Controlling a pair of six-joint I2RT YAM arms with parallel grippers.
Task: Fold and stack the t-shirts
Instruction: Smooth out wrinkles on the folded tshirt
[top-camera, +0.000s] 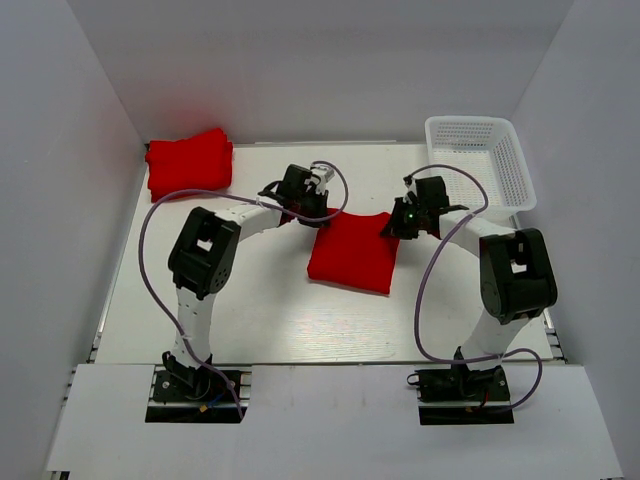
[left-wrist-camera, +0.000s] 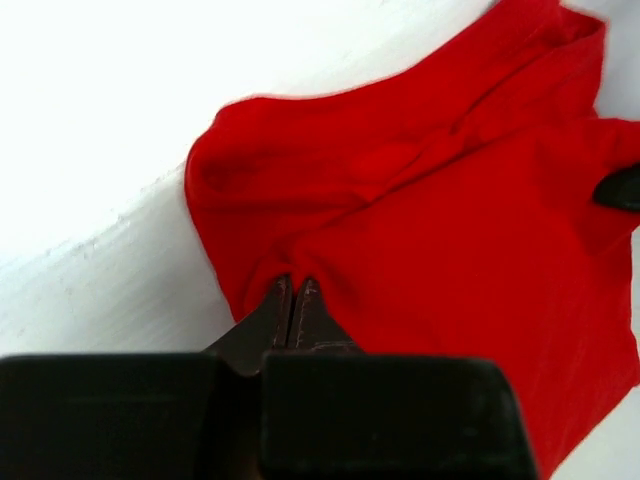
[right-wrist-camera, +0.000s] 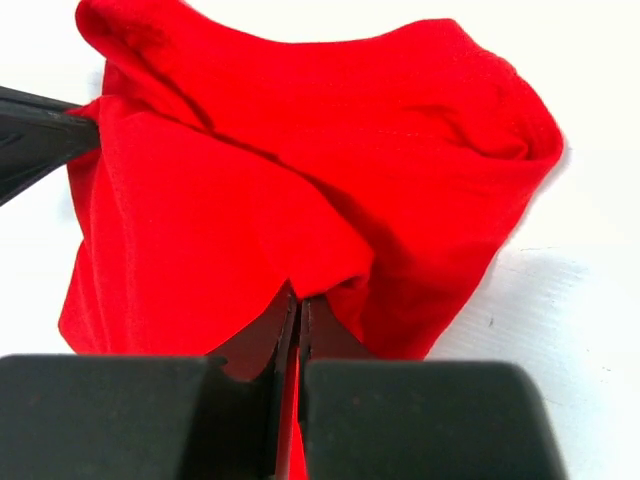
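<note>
So both pincers are on the same red t-shirt (top-camera: 352, 252), which sits around the middle of the white table (top-camera: 250, 310), a bit toward the right side. It's partly folded into a rough rectangle with its far edge bunched up. The left pincer (top-camera: 322, 212) is clenched on the shirt's far left corner. In the left wrist view the two fingers are pressed tight together, with the cloth puckering right at their tips and a rounded hump of fabric just beyond them. The right pincer (top-camera: 392, 228) is clamped on the far right corner. From its own wrist camera you can see a thin sliver of red caught between the fingers, with the cloth heaped in a loose mound in front of them. Each wrist view also catches the other pincer's dark tip poking in at the edge of the shirt, so the two face each other across that far edge. The near part of the shirt lies flat on the table. Over in the far left corner there's a pile of folded t-shirts (top-camera: 190, 163), same bright red, well apart from the one in the grip. A white mesh basket (top-camera: 480, 160) sits in the far right corner, not touching the shirt.
</note>
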